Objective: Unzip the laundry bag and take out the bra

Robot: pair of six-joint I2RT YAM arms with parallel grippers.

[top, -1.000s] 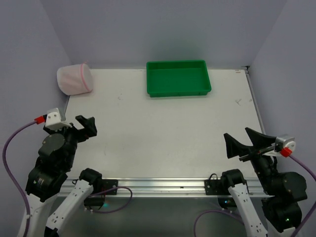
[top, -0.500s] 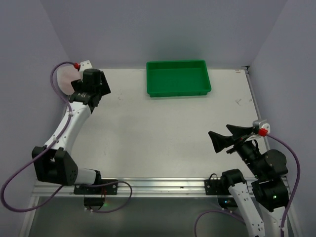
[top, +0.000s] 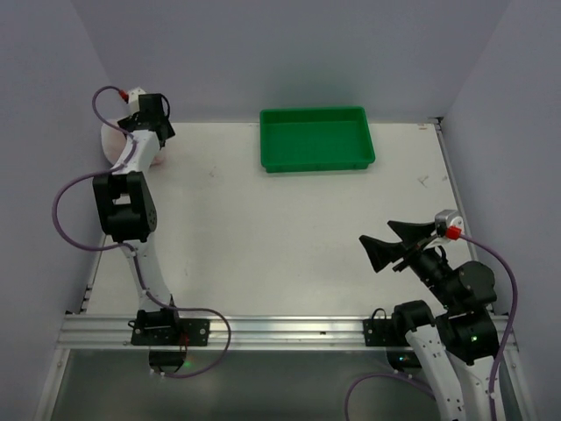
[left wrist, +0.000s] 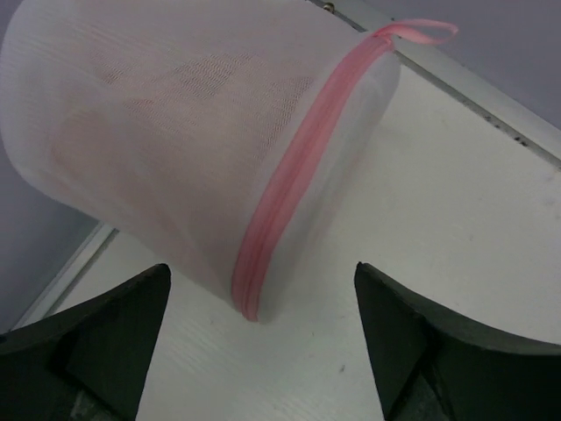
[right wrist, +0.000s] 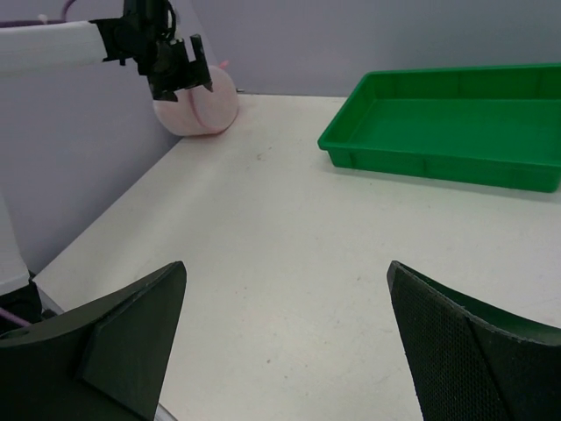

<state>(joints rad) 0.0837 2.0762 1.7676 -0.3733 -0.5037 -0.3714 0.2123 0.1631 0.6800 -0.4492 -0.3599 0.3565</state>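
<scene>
At the far left corner of the worktop [top: 280, 237] lies the laundry bag [left wrist: 202, 149], tipped on its side close to the wall, well apart from the green tray [top: 316, 140] that sits at the far edge near the middle. Its pink zipper [left wrist: 298, 175] runs around the rim as one unbroken band, and no gap shows along the part the left wrist view takes in, so the bag looks fully zipped. A small pink loop [left wrist: 421, 31] sticks out at the top end of that band; whether it is the zipper's pull or only a hanging tab cannot be told. Through the mesh a faint pinkish shape shows dimly, most likely the bra, shut inside and not visible in any clear outline.

With its arm stretched far out, the left hand [left wrist: 261, 298] hangs just beside the bag with its fingers spread wide, one to each side of the lower end of the zipper, touching nothing. Over the near right part of the worktop, the right hand [right wrist: 287, 272] hovers wide open and empty, facing across toward the bag and tray.

By this showing, no step of the task proper is done. What is reached is only the approach. Left to do: steady the bag, find and catch the pull, run the zipper open around the rim, then draw the bra out.
</scene>
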